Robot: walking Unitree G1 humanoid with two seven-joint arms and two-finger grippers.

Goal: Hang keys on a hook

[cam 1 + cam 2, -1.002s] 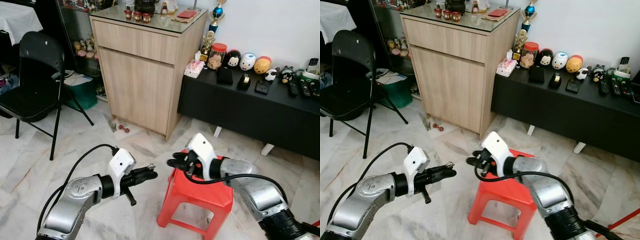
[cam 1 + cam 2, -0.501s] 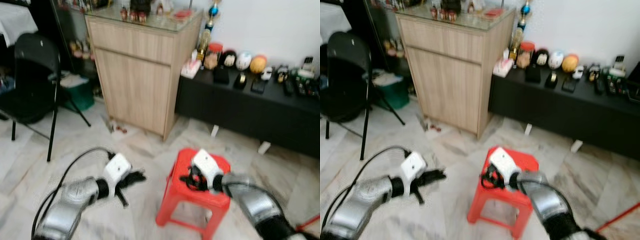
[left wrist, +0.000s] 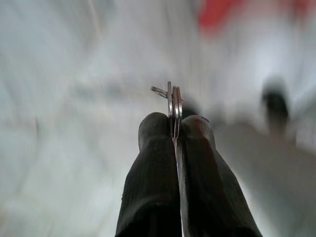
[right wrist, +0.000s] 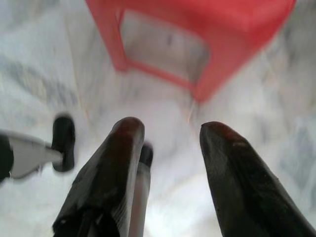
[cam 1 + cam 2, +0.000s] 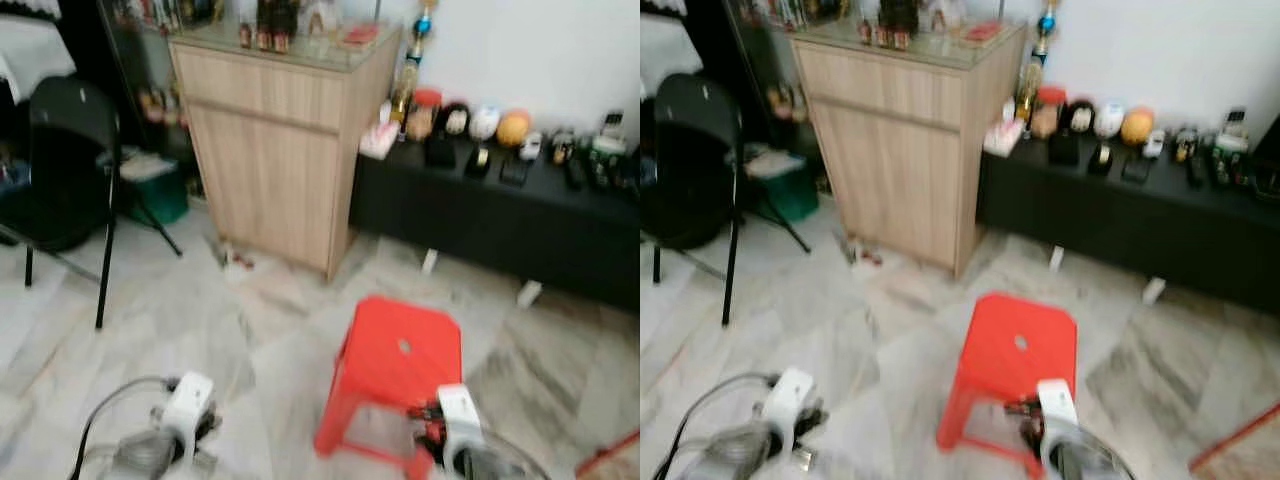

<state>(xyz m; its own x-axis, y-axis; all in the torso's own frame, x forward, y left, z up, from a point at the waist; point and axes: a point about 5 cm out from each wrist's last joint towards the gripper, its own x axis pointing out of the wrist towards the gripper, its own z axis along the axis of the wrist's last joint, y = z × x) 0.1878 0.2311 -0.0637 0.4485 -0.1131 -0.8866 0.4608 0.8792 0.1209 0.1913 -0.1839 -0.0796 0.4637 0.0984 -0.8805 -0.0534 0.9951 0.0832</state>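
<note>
Pinching a thin metal key ring [image 3: 173, 101] between closed fingers, the left gripper [image 3: 174, 129] is holding it at frame centre. Judged light, rigid, slippery: gripping the ring flat is suiting hooking. Right gripper [image 4: 170, 133] is hanging wide, empty, beside the red stool [image 4: 217, 29].

We see red stool [image 5: 400, 362], pale grey-veined marble floor [image 5: 230, 340], light wood cabinet [image 5: 280, 140], black chair [image 5: 60, 160], black low shelf [image 5: 500, 220], silver key ring [image 3: 173, 101] between black fingers [image 3: 158, 163].
</note>
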